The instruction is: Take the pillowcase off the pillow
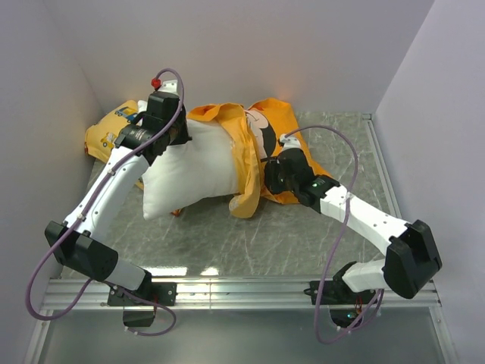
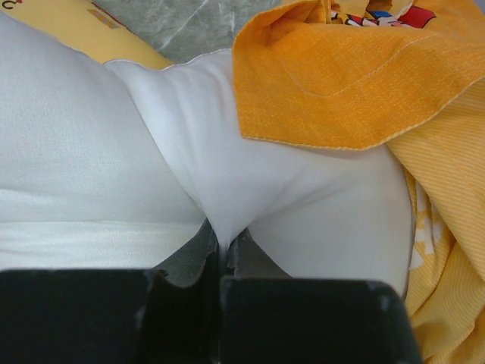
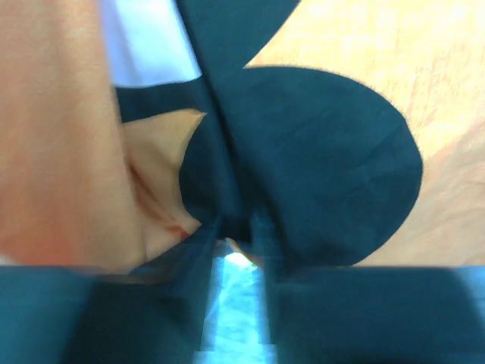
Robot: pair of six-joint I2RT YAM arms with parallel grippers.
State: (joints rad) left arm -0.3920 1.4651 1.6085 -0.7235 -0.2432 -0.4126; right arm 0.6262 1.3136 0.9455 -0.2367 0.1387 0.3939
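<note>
Orange pillowcase (image 1: 261, 133): bunched over only the right end of pillow (image 1: 193, 171), mid-counter (image 1: 303, 243) toward the far edge. Roughly halfway off by the look of it; needs sliding clear of that last end. Left gripper (image 2: 220, 250): fingers pressed together on a pinch of bare white pillow, far-left corner. Right gripper (image 3: 231, 246): clamped on a pillowcase fold, right on the black print.

table (image 1: 288, 235) bears pillow (image 1: 193, 171), pillowcase (image 1: 282, 115), maybe yellow cushion (image 1: 106, 136).
</note>
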